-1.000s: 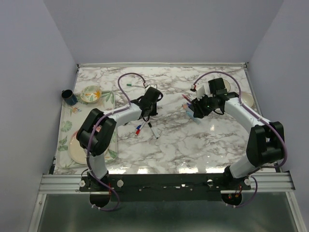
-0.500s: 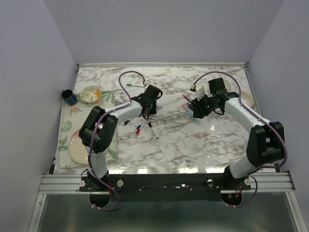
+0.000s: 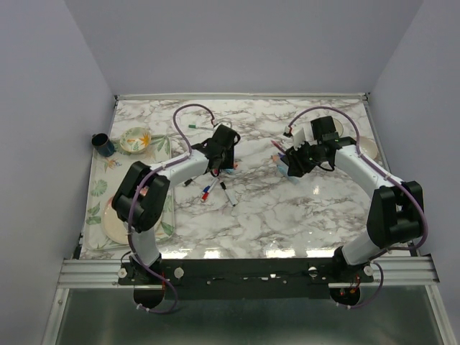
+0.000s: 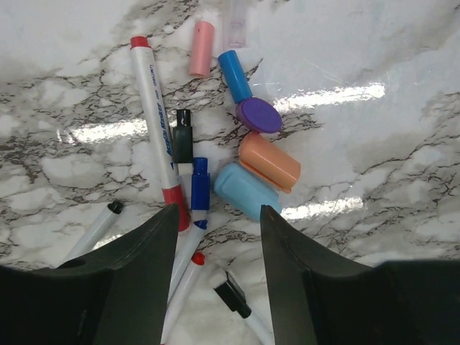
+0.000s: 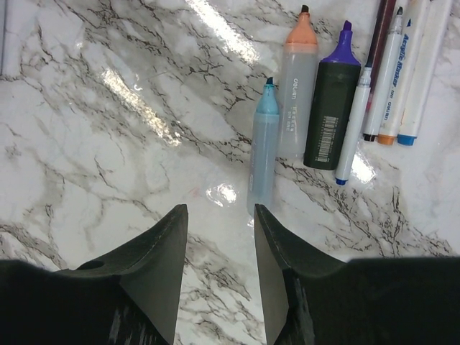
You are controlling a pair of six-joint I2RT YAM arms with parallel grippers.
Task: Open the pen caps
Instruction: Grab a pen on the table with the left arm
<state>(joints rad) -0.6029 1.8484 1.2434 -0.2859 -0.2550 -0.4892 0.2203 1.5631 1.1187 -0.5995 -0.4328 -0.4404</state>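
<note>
- Pen caps (image 4: 269,161) are lying loose on the marble table (image 4: 374,57), clustered just ahead of your left gripper (image 4: 219,215) in its wrist view.
- 5 of them are trailing away from the fingers in a rough line: a light-blue cap (image 4: 246,190) nearest, an orange cap (image 4: 277,167) touching it, then a purple cap (image 4: 259,115), a blue cap (image 4: 234,75) and a pink cap (image 4: 201,49) farthest out.
- Your left gripper is hanging over the marble, released, its jaws standing apart with nothing between them. The light-blue cap is lying just beyond the gap.
- To the left of the caps in that view, a white marker (image 4: 157,133) with red ends is lying lengthwise. Several thin pens (image 4: 199,194) with black, blue and red tips are crossing one another beside it.
- Your right gripper (image 5: 219,215) is hovering released as well, its jaws parted over bare marble and grasping nothing.
- Ahead of it, 3 uncapped highlighters are lying side by side: a light-blue highlighter (image 5: 262,151), an orange highlighter (image 5: 297,90) and a dark highlighter (image 5: 332,100) with a purple tip. A row of slim markers (image 5: 392,72) is lying next to them.
- From above, your 2 arms are reaching toward the table's middle, well apart, while a leaf-patterned tray (image 3: 98,188) is sitting along the left edge.
</note>
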